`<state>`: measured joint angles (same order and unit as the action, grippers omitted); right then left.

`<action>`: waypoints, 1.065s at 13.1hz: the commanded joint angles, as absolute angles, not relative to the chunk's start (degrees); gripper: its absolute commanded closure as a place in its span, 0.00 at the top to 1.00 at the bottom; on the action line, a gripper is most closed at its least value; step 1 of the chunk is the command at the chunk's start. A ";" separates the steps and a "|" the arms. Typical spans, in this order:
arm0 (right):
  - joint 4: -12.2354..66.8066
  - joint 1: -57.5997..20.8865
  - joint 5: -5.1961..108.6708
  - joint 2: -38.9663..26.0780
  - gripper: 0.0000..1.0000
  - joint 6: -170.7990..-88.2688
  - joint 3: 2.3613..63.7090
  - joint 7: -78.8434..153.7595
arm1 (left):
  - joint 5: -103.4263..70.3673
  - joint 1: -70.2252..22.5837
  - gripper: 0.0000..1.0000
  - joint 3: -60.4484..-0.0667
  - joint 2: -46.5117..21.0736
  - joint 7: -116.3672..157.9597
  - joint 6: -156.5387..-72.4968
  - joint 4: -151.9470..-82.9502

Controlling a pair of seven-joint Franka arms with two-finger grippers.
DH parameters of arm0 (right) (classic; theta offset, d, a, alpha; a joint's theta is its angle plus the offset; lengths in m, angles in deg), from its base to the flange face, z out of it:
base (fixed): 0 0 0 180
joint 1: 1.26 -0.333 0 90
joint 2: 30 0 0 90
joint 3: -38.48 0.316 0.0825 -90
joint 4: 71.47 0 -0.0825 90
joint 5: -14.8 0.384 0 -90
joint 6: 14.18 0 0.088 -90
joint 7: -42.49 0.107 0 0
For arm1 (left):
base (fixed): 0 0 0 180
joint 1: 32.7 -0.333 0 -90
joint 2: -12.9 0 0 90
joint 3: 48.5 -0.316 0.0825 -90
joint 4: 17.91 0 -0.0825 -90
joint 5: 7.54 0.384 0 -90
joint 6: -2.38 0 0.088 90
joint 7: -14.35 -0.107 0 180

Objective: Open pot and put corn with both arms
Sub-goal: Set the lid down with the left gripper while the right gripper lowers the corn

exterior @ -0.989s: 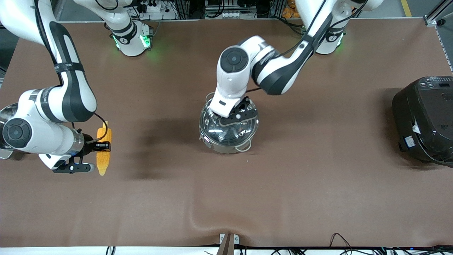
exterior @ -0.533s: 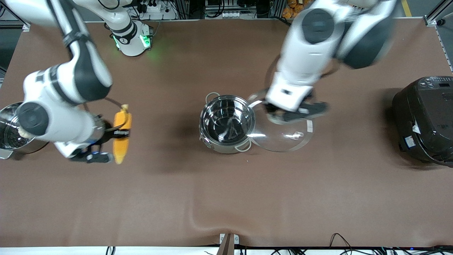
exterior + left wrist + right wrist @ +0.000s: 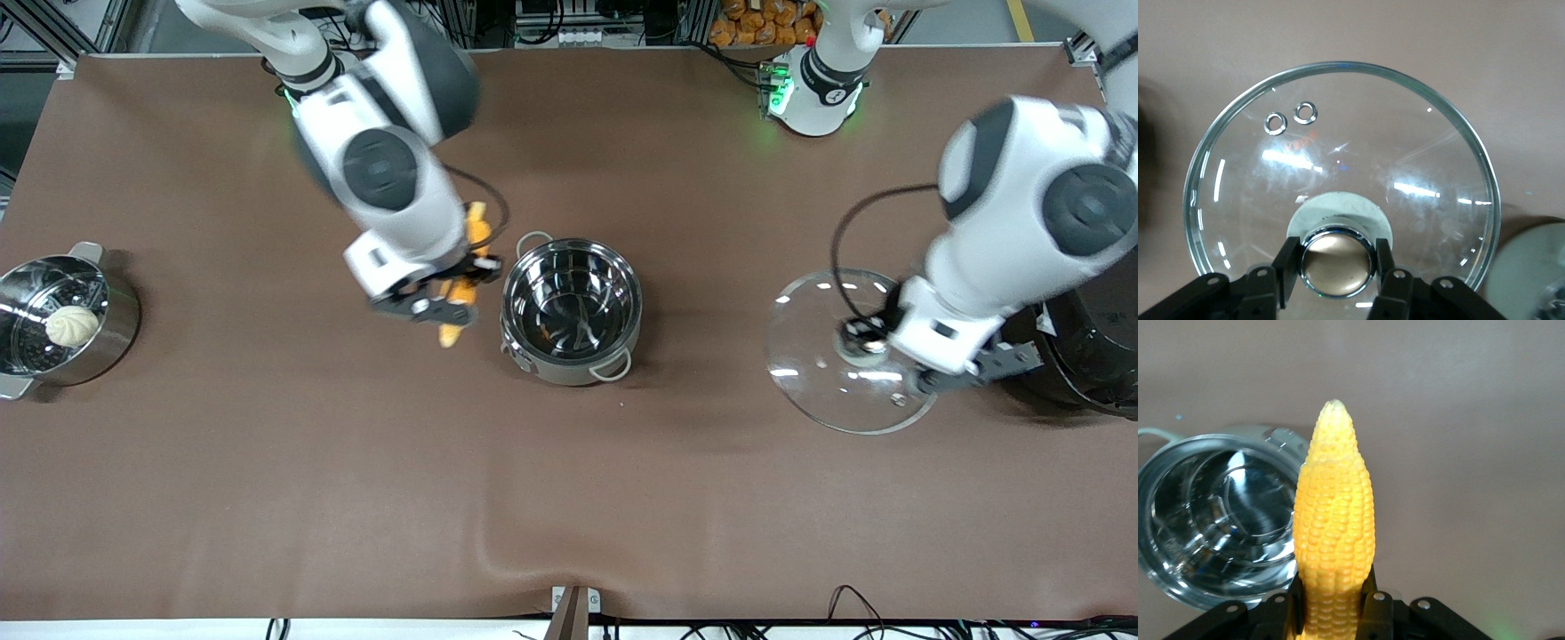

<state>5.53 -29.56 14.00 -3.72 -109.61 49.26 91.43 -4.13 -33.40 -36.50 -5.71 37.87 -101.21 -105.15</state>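
Corn cob (image 3: 462,284) clenched in right gripper (image 3: 442,298), centre frame beside open steel pot (image 3: 571,309). Left gripper (image 3: 876,342) grips glass lid (image 3: 822,356) knob, right of frame. Centre cob over pot before releasing.

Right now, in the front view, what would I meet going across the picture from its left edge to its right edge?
Steamer pot with a white bun → corn in the right gripper → open pot → glass lid held by the left gripper → black cooker.
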 commanded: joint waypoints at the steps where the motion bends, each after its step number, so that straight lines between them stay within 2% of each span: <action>1: 0.35 -36.83 12.96 1.80 0.07 -111.02 45.88 98.53 | -5.69 -36.30 0.00 -35.40 -3.62 34.47 -105.63 -111.77; 3: -1.86 -40.79 12.96 5.67 0.07 -114.62 44.29 103.03 | -5.52 -36.39 0.00 -35.40 -3.62 34.47 -109.39 -115.54; 7: -1.78 -42.39 12.96 9.20 0.07 -122.18 44.37 103.49 | -0.79 -36.39 0.00 -35.49 -1.86 35.61 -124.33 -129.07; 14: -0.98 -43.53 8.56 12.72 0.10 -129.23 44.29 102.78 | -0.33 -39.80 0.00 -35.66 -4.76 35.88 -136.91 -140.77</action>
<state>0.81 -42.83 10.11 11.60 -129.12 44.86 102.59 -1.84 -37.27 -36.10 -6.19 34.84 -133.76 -137.16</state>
